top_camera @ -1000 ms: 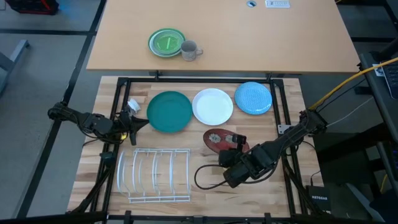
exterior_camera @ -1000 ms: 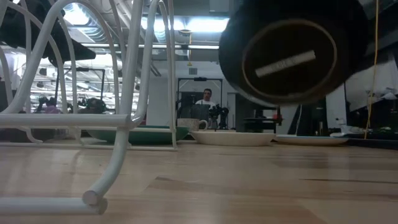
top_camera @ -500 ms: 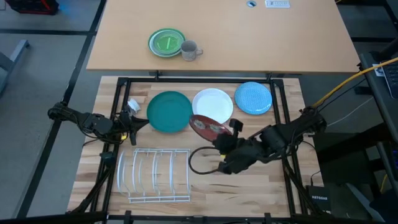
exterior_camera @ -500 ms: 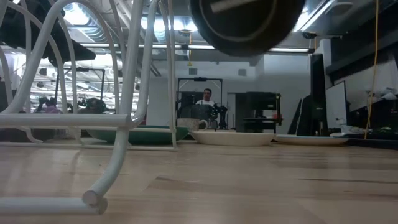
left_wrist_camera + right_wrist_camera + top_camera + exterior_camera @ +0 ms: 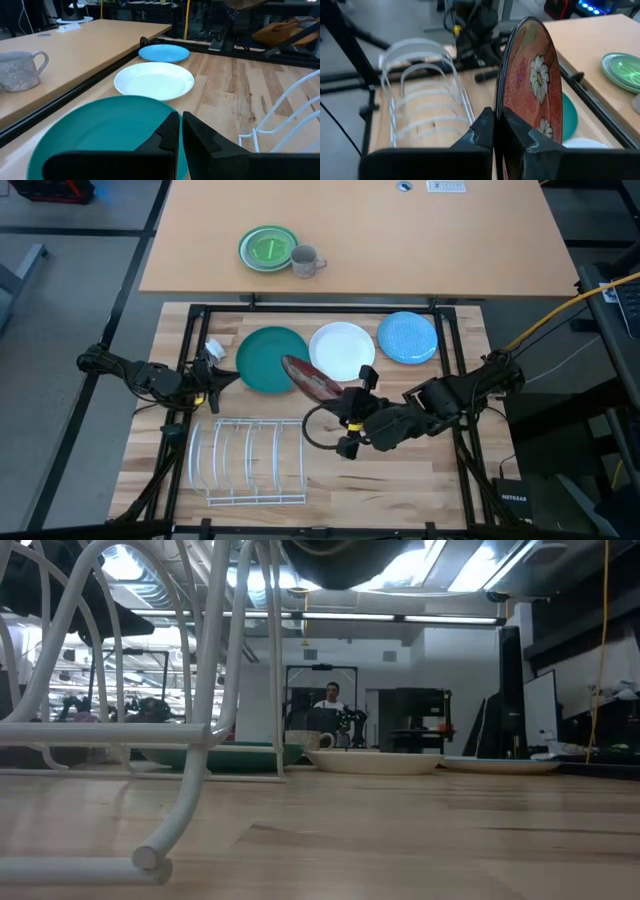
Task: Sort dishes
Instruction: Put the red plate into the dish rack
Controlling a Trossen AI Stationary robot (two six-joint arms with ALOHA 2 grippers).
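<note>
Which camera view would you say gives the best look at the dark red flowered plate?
The right wrist view: the dark red plate stands on edge, flowers clear, in the right pincer. The high view shows it small and tilted; the low view only a dark underside; the left wrist view nothing.

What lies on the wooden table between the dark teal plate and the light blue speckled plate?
The white plate, seen in the high view, sits between the teal plate and the blue plate.

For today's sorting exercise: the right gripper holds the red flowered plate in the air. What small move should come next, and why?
Probably carry it a little further toward the teal plate. The right gripper is shut on the red flowered plate, held on edge above the table, and it is not yet fully over the teal plate.
</note>
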